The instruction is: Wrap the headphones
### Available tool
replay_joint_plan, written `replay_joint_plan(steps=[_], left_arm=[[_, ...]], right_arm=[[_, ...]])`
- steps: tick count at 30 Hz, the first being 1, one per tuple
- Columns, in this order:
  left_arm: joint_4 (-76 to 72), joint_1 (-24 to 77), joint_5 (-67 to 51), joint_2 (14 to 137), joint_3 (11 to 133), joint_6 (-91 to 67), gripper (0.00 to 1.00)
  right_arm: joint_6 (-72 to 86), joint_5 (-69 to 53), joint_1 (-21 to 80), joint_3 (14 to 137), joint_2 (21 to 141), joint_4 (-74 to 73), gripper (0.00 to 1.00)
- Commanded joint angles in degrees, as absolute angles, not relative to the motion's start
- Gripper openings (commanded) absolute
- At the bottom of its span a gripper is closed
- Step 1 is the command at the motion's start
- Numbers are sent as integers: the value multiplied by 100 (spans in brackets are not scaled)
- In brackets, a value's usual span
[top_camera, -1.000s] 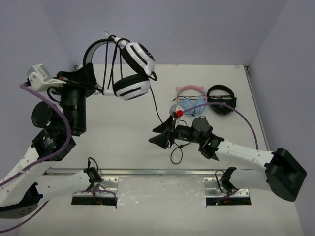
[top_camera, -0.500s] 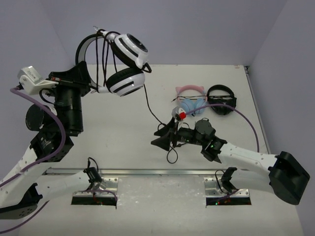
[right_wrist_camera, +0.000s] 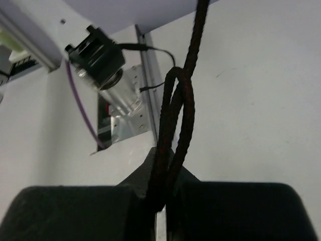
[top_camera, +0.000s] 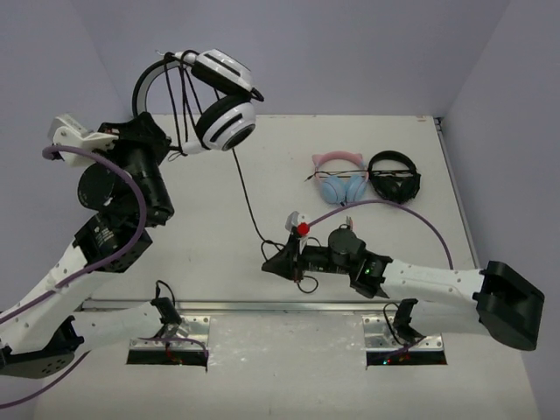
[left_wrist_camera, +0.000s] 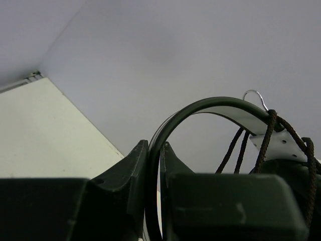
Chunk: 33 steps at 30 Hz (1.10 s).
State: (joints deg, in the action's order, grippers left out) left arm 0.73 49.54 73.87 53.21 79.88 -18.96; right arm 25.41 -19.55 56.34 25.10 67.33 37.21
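Right wrist: jaws newly around cable (right_wrist_camera: pixel 196 35)

No text, label, brand, number or sign can be read in any of the views. The headphones (top_camera: pixel 229 122), at about 11 o'clock in the overhead view, show only plain black-and-white striping on the ear cups. Any marks on them are too small to make out.

Cat-ear headphones (top_camera: pixel 339 179) beside black headphones (top_camera: pixel 395 178)
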Motion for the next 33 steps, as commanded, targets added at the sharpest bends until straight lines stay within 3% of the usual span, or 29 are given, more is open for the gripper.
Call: replay_joint_plan(steps=[1,8,11,15,17,25,28,31,33], left_arm=[[-1122,4931,8681,5685,8349,-1689,0],[-1081,4448,8613,7099,8832,-1688,0],[-1107,4334,8578,7470,8912,-1714,0],[-1081,4140,8710,7743,8711,-1749,0],[-863,3904,8509,7708,8317,-2212,0],[-53,3437,7858,7673,6804,-3760,0],[526,3428,7665,7717,6443,-4481,0],[248,3436,7392,7761,6013,-4553,0],[-618,3437,6832,7752,5364,-3714,0]], right_arm=[[1978,-1258,6640,2610,6434,2981,1],[1433,419,8646,3286,6258,716,1],[1223,501,9149,4023,6494,-337,1],[730,676,9974,5798,6882,-1808,1],[397,1349,10508,6578,6908,-2441,1],[53,1837,10898,9138,7170,-3979,1],[-228,1907,10898,10672,7609,-4595,1],[-535,2344,10898,11999,8084,-5235,1],[-956,2679,10890,12478,8235,-5535,1]])
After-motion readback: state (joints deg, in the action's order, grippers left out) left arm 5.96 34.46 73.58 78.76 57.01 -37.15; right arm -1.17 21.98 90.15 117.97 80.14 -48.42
